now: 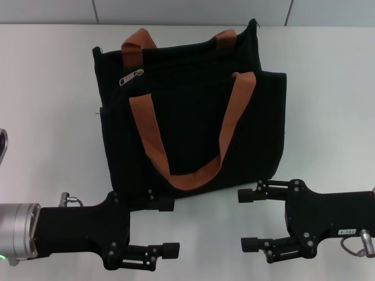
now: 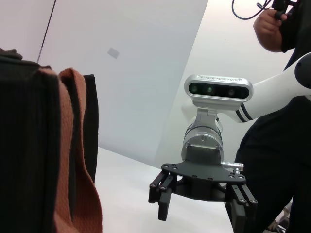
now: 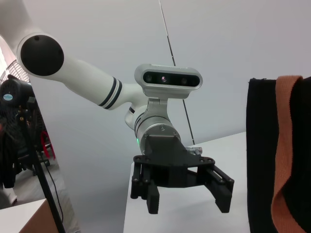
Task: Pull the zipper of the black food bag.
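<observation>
The black food bag (image 1: pixel 193 117) stands upright in the middle of the white table, with its two rust-brown handles (image 1: pixel 153 140) spread over it. The silver zipper pull (image 1: pixel 132 76) sits near the bag's far left corner on the zipper line. My left gripper (image 1: pixel 169 227) is open and empty by the bag's near left corner. My right gripper (image 1: pixel 247 219) is open and empty just off the bag's near right corner. The two grippers face each other. The left wrist view shows the bag's side (image 2: pixel 29 145) and the right gripper (image 2: pixel 201 208). The right wrist view shows the bag (image 3: pixel 262 155) and the left gripper (image 3: pixel 187 196).
The white table (image 1: pixel 47 105) reaches to a grey wall at the back. A person in dark clothes (image 2: pixel 277 145) stands behind the right arm in the left wrist view. A tripod and dark gear (image 3: pixel 19 141) stand beside the table in the right wrist view.
</observation>
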Robot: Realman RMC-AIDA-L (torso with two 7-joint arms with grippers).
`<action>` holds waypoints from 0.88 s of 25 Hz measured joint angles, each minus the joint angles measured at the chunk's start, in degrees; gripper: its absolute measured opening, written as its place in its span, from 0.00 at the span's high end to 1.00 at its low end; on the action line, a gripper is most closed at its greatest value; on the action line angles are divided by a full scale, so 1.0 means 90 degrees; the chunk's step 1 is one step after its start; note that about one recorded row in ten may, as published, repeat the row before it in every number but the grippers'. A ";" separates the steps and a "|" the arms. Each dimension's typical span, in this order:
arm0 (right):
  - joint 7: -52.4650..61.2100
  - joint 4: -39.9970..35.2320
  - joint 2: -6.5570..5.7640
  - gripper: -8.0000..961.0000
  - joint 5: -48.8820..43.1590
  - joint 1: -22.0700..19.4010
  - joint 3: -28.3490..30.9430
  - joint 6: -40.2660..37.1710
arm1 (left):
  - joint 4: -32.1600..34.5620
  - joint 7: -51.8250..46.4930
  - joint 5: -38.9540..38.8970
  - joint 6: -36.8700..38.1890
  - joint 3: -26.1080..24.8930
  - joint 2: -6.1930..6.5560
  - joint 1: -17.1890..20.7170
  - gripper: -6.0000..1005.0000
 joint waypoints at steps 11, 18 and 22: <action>-0.0055 0.0012 0.0000 0.16 0.0004 0.0000 0.0000 0.0014 | 0.0000 0.0000 -0.0011 0.0046 0.0000 0.0005 0.0019 0.19; -0.0055 0.0011 0.0000 0.17 0.0004 -0.0003 0.0000 0.0019 | 0.0000 0.0000 -0.0063 0.0342 -0.0419 -0.0069 0.0017 0.19; -0.0055 0.0012 -0.0001 0.17 0.0004 -0.0011 0.0003 0.0026 | -0.0018 0.0228 -0.0071 0.0891 -0.1357 -0.0161 0.0037 0.19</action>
